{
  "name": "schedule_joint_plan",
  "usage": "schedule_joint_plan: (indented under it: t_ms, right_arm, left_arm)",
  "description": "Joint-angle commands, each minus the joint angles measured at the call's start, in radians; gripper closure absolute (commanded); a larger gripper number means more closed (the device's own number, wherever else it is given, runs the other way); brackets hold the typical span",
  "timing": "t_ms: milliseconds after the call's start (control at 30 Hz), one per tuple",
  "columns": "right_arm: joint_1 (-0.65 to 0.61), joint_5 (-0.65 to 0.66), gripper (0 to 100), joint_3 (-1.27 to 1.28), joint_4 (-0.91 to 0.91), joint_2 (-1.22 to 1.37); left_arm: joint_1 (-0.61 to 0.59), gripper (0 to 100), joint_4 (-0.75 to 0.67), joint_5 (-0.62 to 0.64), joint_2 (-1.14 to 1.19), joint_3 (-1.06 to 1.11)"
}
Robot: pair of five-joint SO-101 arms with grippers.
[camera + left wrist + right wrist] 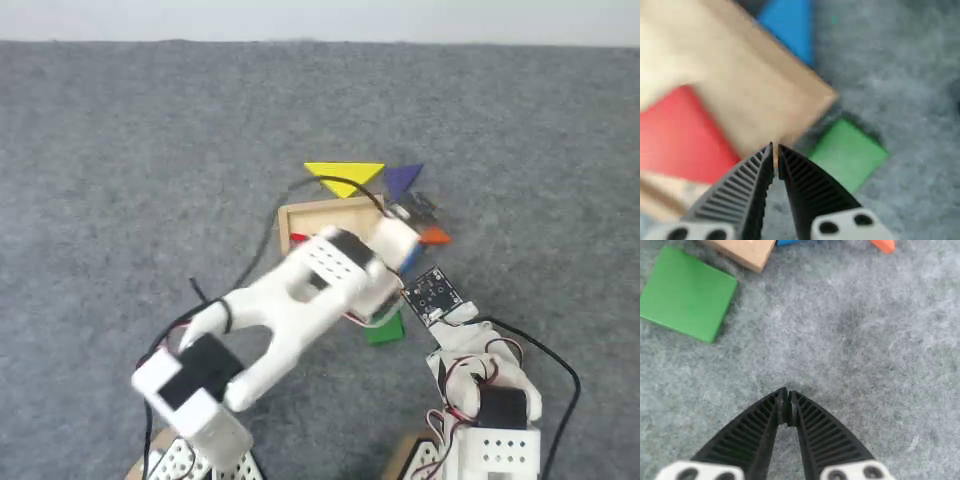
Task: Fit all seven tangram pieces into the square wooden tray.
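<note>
Left fingers (pixel 768 156) closed over tray (pixel 755 90) corner, right fingers (pixel 781 399) closed empty above table (pixel 865 340), green square (pixel 386 329) roughly tray's 5 o'clock.

wooden tray (pixel 318 212) – red piece (pixel 680 135) inside | green square (pixel 687 292) beside corner | yellow triangle (pixel 345 173) just beyond far rim

Grey felt-like mat (pixel 120 150) covers table; pale wall (pixel 320 18) strip behind.
</note>
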Motion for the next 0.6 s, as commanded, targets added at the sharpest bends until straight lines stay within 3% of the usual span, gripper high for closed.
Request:
schedule_joint_plan:
  t_ms: [0, 167, 333, 567]
  right_arm:
    - [0.012, 0.011, 99.0, 0.017, 0.007, -0.008]
    - [0.012, 0.011, 99.0, 0.017, 0.007, -0.008]
    - [0.012, 0.011, 99.0, 0.017, 0.007, -0.008]
    - [0.012, 0.011, 99.0, 0.017, 0.007, -0.008]
  left_arm:
    - [-0.025, 99, 0.021, -0.006, 0.038, -0.068]
    - [-0.133, 99, 0.064, -0.015, 0.057, -0.074]
    - [-0.135, 99, 0.123, -0.104, 0.002, -0.059]
    - [-0.173, 99, 0.097, -0.123, -0.092, 0.016]
